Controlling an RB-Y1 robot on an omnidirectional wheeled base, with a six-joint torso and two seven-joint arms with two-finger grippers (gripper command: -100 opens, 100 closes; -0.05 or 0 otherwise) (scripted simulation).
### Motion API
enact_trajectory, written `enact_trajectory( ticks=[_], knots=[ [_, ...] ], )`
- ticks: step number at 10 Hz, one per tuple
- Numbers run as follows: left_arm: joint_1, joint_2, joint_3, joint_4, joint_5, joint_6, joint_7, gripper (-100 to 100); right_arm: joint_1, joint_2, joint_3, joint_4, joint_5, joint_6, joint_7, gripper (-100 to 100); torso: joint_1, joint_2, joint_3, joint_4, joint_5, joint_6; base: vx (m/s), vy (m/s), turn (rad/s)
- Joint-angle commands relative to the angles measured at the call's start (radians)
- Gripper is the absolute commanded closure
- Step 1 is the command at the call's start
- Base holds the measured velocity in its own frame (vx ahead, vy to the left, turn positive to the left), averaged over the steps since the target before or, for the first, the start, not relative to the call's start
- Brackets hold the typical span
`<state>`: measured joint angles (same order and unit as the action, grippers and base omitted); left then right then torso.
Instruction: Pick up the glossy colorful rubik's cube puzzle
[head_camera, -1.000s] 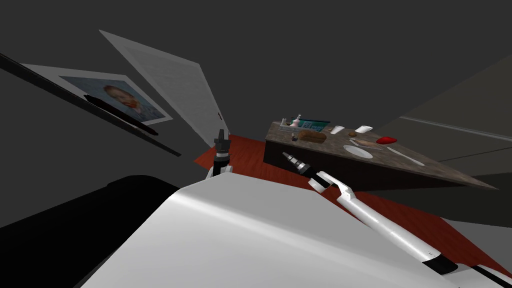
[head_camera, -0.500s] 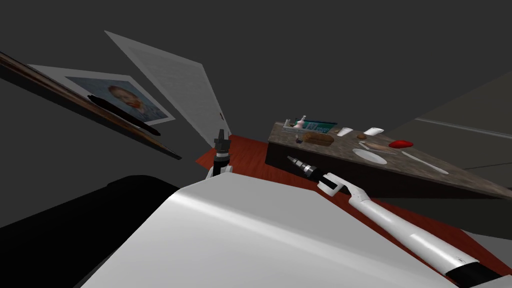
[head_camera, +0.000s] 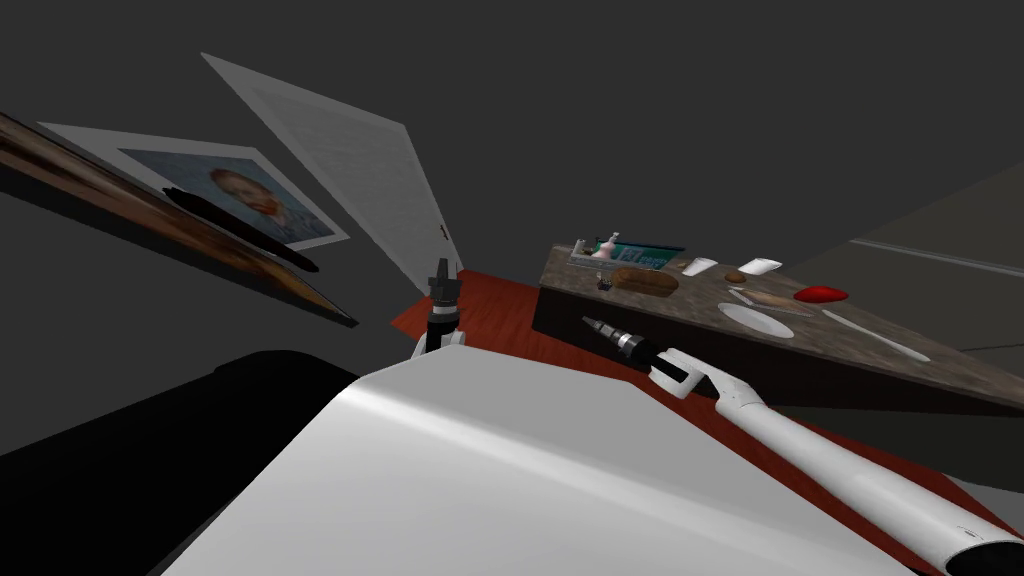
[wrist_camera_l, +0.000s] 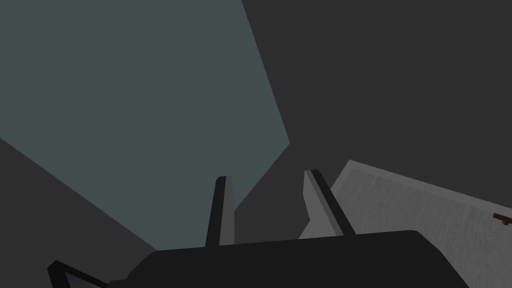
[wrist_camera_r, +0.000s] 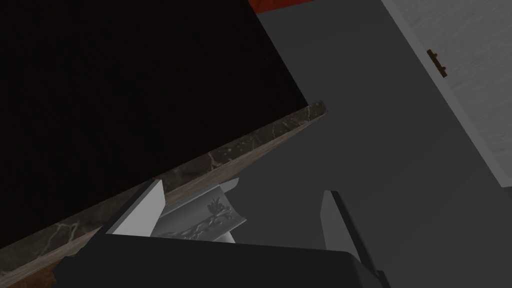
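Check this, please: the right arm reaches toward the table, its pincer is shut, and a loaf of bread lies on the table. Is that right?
Not quite: the right pincer is open, not shut. The right wrist view shows its two fingers wide apart, gripping nothing. The rest stands: the right arm reaches toward the table, where a loaf of bread lies.

Dark grey walls (head_camera: 700, 100) surround a red floor (head_camera: 500, 310). A white door (head_camera: 350, 170) and a framed portrait (head_camera: 240, 195) lie left of the brown marbled tabletop (head_camera: 695, 300).
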<state>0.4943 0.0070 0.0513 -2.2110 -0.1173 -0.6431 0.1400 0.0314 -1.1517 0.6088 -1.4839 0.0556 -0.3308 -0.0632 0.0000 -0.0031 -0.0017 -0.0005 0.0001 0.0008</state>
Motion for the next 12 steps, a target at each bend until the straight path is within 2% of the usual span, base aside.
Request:
enact_trajectory(
  ticks=[1, 2, 3, 4, 5, 6, 7, 8, 9, 10, 12],
  knots=[
    [0.0, 0.0, 0.0, 0.0, 0.0, 0.0, 0.0, 0, -0.014, -0.038, 0.022, 0.05, 0.014, 0.004, -0.001, -100, 0.0, 0.0, 0.0, 0.0, 0.0, 0.0, 0.09, 0.044, 0.045],
    [0.0, 0.0, 0.0, 0.0, 0.0, 0.0, 0.0, 0, -0.014, -0.038, 0.022, 0.061, 0.014, 0.004, -0.001, -100, 0.001, -0.002, -0.001, 0.0, 0.0, 0.0, 0.097, 0.042, 0.014],
    [0.0, 0.0, 0.0, 0.0, 0.0, 0.0, 0.0, 0, -0.022, -0.073, 0.04, 0.108, 0.028, 0.011, 0.0, -100, 0.001, -0.003, -0.002, -0.001, 0.0, 0.0, 0.128, 0.077, 0.043],
    [0.0, 0.0, 0.0, 0.0, 0.0, 0.0, 0.0, 0, -0.022, -0.073, 0.04, 0.108, 0.028, 0.011, 0.0, -100, 0.003, -0.005, -0.003, -0.001, 0.001, 0.0, 0.107, 0.057, 0.013],
    [0.0, 0.0, 0.0, 0.0, 0.0, 0.0, 0.0, 0, -0.029, -0.106, 0.055, 0.151, 0.041, 0.018, 0.002, -100, 0.002, -0.004, -0.002, -0.001, 0.001, 0.0, 0.124, 0.064, 0.037],
    [0.0, 0.0, 0.0, 0.0, 0.0, 0.0, 0.0, 0, -0.029, -0.106, 0.055, 0.152, 0.041, 0.018, 0.002, -100, 0.003, -0.005, -0.003, -0.001, 0.001, 0.0, 0.103, 0.044, 0.008],
    [0.0, 0.0, 0.0, 0.0, 0.0, 0.0, 0.0, 0, -0.036, -0.137, 0.07, 0.184, 0.055, 0.025, 0.003, -100, 0.002, -0.004, -0.002, -0.001, 0.0, 0.0, 0.111, 0.043, 0.035],
    [0.0, 0.0, 0.0, 0.0, 0.0, 0.0, 0.0, 0, -0.036, -0.137, 0.07, 0.188, 0.055, 0.025, 0.003, -100, 0.002, -0.004, -0.002, -0.001, 0.0, 0.0, 0.108, 0.032, 0.015],
    [0.0, 0.0, 0.0, 0.0, 0.0, 0.0, 0.0, 0, -0.041, -0.165, 0.083, 0.219, 0.068, 0.031, 0.004, -100, 0.001, -0.004, -0.002, -0.001, 0.0, 0.0, 0.144, 0.035, 0.035],
    [0.0, 0.0, 0.0, 0.0, 0.0, 0.0, 0.0, 0, -0.041, -0.165, 0.083, 0.235, 0.068, 0.031, 0.004, -100, 0.001, -0.006, -0.003, -0.001, 0.0, 0.0, 0.12, 0.035, 0.02],
    [0.0, 0.0, 0.0, 0.0, 0.0, 0.0, 0.0, 0, -0.051, -0.212, 0.104, 0.299, 0.093, 0.042, 0.005, -100, 0.001, -0.005, -0.003, -0.001, 0.0, 0.0, 0.171, 0.06, 0.041]
  ],
)
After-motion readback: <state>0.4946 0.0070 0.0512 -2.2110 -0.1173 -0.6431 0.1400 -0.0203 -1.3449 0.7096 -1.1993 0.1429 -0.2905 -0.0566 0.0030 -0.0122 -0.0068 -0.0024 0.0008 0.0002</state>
